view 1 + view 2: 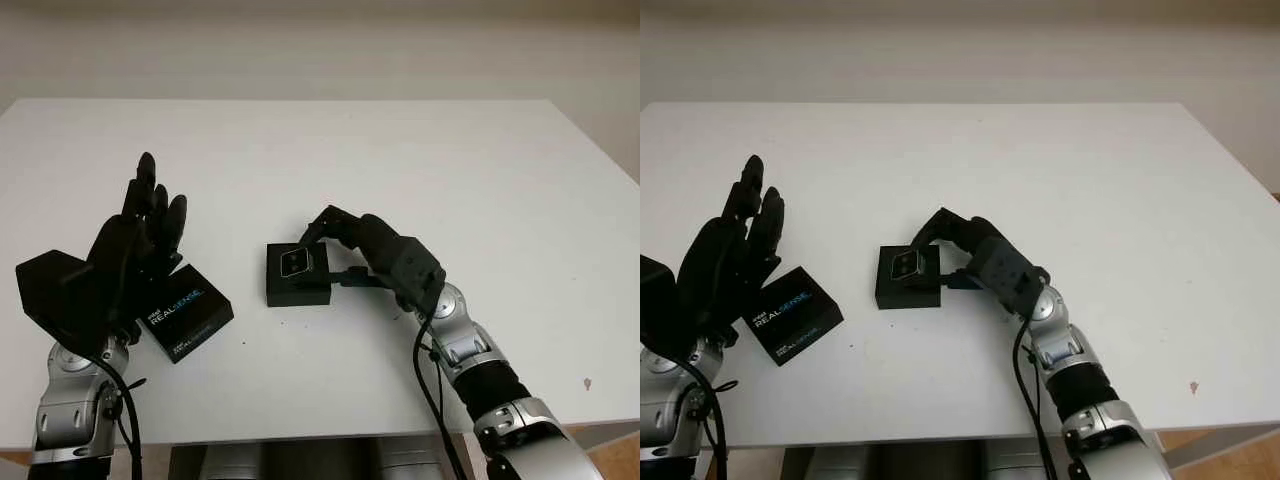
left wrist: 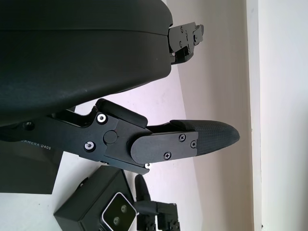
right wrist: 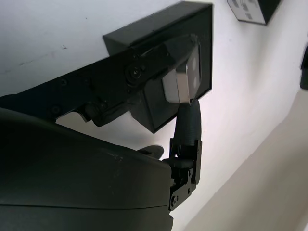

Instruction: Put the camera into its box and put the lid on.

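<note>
The small silver camera (image 1: 294, 263) sits in the open black box (image 1: 297, 292) at the table's middle, lens side up. My right hand (image 1: 306, 248) reaches in from the right and is shut on the camera; in the right wrist view the camera (image 3: 186, 79) is pinched between one finger (image 3: 144, 67) and the thumb (image 3: 187, 120) over the box (image 3: 159, 33). The black lid (image 1: 187, 311), printed REALSENSE, lies flat on the table left of the box. My left hand (image 1: 150, 205) is open, raised above the lid's left side and not touching it.
The white table (image 1: 400, 150) stretches wide behind and to the right of both hands. Its front edge (image 1: 300, 435) runs close below the lid and box. The left wrist view shows the box with the camera (image 2: 117, 212) beyond the hand.
</note>
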Controlling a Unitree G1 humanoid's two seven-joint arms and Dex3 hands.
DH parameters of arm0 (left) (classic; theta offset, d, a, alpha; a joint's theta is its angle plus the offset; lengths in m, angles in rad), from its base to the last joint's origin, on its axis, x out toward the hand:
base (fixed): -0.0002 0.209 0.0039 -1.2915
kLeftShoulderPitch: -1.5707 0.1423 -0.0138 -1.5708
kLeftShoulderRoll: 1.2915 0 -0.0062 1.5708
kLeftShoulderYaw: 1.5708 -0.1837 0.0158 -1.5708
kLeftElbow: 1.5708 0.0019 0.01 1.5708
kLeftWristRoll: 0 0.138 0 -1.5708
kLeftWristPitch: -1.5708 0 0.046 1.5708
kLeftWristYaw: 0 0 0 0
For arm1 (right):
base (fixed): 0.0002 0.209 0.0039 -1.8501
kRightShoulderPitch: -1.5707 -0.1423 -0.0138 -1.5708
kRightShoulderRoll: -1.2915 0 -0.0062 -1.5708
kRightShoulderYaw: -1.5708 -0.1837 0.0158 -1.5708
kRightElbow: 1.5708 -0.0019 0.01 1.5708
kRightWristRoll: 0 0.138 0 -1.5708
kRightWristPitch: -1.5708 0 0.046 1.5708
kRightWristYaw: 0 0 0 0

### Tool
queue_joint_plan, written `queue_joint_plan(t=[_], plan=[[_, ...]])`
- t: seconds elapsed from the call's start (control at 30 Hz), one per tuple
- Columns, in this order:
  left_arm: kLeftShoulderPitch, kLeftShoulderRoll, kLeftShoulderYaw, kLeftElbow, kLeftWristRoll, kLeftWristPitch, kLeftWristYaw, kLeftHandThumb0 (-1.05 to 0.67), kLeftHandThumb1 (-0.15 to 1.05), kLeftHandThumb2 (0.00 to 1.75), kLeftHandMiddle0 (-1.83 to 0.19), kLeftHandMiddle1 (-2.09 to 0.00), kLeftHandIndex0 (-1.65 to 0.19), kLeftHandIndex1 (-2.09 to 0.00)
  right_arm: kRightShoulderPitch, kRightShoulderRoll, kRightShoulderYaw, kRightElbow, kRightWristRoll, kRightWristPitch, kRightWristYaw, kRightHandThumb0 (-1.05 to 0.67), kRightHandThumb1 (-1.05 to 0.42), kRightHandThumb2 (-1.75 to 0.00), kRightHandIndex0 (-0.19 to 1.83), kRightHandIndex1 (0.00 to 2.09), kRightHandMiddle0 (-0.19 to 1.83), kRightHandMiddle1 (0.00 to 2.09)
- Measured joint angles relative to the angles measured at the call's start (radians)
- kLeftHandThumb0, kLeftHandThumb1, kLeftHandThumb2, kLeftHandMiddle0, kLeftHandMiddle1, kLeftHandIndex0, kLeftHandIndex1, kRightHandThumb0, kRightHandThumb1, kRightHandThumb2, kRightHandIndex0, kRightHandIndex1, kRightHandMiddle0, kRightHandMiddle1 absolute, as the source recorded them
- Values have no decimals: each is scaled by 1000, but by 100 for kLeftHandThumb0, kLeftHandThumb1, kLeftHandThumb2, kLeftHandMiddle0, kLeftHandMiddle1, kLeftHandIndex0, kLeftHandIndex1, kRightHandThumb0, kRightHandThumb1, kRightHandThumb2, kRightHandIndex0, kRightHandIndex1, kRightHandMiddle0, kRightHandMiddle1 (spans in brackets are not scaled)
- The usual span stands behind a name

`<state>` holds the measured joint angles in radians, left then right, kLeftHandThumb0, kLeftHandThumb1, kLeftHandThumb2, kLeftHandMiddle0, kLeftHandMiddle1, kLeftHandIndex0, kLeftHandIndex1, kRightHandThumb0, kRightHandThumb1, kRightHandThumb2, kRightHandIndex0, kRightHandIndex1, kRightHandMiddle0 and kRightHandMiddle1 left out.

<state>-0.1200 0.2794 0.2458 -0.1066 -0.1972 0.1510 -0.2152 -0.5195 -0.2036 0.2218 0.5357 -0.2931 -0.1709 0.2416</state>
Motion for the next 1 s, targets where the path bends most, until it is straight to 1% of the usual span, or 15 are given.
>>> queue_joint_plan(t=[0.07,0.17,0.37,0.63,0.73,0.83,0.87,0.93,1.0], plan=[[1,1,4,-1,-5,0,-4,-71,105,50,19,0,19,0,13,-18,22,-43,-49,4,-14,-72,-92,-5,3,5,10,57],[1,1,5,-1,-5,0,-7,-71,105,50,19,0,19,0,35,-47,46,-112,-109,6,-26,-71,-93,-5,-5,3,10,36],[1,1,5,-1,-5,0,-7,-71,105,49,19,0,19,0,59,-78,47,-238,-160,49,-23,-69,-92,-5,-11,2,9,28],[1,1,4,-1,-2,0,-3,-72,105,50,19,0,19,0,102,-120,46,-405,-185,64,1,-71,-93,-6,-18,1,-3,14],[1,2,4,-1,-2,0,-3,-72,105,50,19,0,19,0,105,-137,39,-471,-178,63,17,-74,-95,-6,-19,2,-5,11],[1,1,4,-1,-5,1,-4,-72,105,49,19,0,19,0,105,-162,31,-530,-168,63,56,-74,-101,-8,-14,5,-6,10],[1,1,4,-1,-5,2,-2,-72,105,48,19,0,19,0,105,-172,29,-543,-163,56,68,-73,-103,-11,-11,7,-4,10],[1,1,3,-1,-3,4,1,-72,105,50,19,0,19,0,102,-197,28,-554,-165,16,81,-75,-104,-31,-7,8,-1,10],[1,1,2,-1,-1,4,3,-71,105,49,19,0,19,0,96,-224,33,-553,-183,-39,82,-76,-105,-44,-5,8,2,10]])
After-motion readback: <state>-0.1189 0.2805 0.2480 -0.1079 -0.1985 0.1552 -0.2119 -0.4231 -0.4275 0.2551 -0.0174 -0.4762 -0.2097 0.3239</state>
